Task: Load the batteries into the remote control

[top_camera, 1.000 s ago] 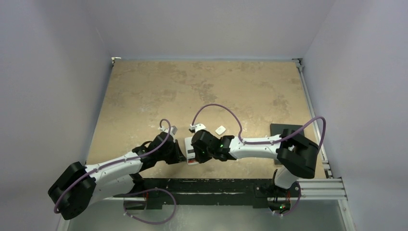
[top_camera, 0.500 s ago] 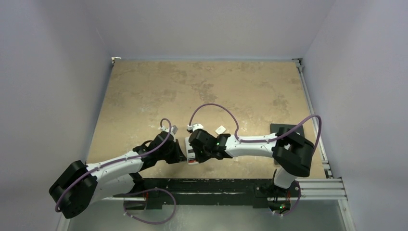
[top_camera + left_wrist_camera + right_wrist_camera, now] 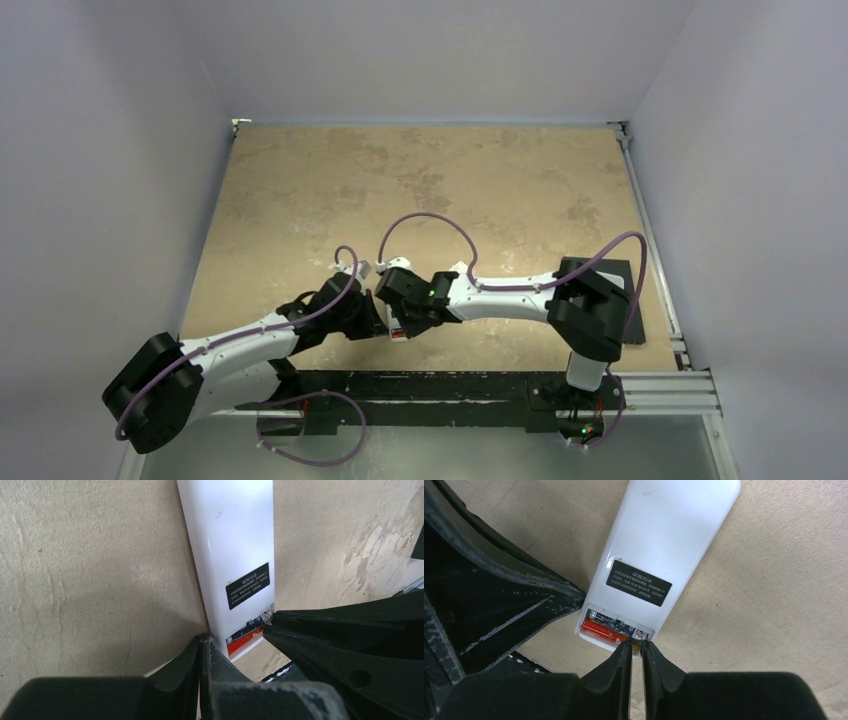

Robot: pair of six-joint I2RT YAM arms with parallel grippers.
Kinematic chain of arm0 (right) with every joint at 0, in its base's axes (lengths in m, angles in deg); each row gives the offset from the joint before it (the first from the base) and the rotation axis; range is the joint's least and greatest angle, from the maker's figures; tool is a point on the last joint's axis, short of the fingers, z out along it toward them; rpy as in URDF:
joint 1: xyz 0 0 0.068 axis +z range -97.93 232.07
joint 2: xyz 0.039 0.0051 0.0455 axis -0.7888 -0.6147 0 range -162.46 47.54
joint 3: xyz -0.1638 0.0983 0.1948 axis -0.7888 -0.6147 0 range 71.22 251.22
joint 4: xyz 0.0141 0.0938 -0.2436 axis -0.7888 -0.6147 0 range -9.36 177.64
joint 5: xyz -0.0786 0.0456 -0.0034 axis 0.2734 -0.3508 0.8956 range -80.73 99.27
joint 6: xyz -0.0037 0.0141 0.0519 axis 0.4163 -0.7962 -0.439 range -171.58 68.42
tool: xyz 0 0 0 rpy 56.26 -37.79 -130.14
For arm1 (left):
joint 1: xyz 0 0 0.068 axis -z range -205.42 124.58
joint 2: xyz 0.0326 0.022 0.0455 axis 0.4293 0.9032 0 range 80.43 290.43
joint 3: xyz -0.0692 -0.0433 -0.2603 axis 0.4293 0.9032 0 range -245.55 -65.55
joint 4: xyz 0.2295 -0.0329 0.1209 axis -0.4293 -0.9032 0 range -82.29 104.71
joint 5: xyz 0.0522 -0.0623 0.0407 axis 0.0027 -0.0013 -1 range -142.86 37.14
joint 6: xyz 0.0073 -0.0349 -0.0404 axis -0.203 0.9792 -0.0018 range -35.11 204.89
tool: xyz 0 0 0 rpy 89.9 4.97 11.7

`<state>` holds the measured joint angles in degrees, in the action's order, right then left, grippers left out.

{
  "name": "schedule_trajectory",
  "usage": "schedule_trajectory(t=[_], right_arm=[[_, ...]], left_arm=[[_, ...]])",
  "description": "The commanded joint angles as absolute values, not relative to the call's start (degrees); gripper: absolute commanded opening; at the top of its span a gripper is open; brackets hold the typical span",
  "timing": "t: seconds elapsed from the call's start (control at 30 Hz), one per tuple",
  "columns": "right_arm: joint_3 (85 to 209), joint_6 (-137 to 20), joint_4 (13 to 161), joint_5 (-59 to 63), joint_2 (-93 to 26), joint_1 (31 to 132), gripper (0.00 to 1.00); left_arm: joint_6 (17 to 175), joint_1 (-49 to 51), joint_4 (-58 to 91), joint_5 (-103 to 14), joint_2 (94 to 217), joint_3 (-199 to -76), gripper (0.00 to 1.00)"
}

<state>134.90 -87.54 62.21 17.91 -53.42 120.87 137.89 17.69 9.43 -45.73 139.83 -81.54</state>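
The right hand (image 3: 637, 646) tilts toward 9 o'clock over the bench (image 3: 400, 180) and now covers more of the remote (image 3: 664, 545). Its elbow follows, uncovering more of the dark pad (image 3: 632, 325) at 3 o'clock. Its purple cable (image 3: 430, 215) loop shifts toward 9 o'clock too.

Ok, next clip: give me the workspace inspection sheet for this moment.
Surface: tan mottled table.
Job's things: remote control back up, battery bay open; one red battery and one dark one in it.
Clutter: dark pad at the right edge, partly under the right arm.
Grippers: left claw shut, tips against the remote's side at the bay end; right claw nearly closed, tips at the bay's edge.
Cables: purple cables loop above both arms, off the remote.
Surroundings: plain pale walls; nothing else seen.
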Motion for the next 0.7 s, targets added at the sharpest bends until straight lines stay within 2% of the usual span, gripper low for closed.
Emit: schedule_trajectory(t=[0.0, 0.37, 0.67], right_arm=[[139.0, -88.0, 61.6, 22.3, -58.6, 121.9, 0.20], [148.0, -88.3, 52.0, 26.5, -64.4, 123.1, 0.20], [152.0, -89.4, 48.6, 28.4, -64.3, 123.6, 0.23]], left_arm=[[136.9, 17.9, 13.1, -43.6, 140.5, -82.2, 0.00], [136.3, 18.0, 16.5, -41.1, 139.1, -80.6, 0.00], [134.8, 18.0, 15.1, -41.0, 138.1, -80.2, 0.00]])
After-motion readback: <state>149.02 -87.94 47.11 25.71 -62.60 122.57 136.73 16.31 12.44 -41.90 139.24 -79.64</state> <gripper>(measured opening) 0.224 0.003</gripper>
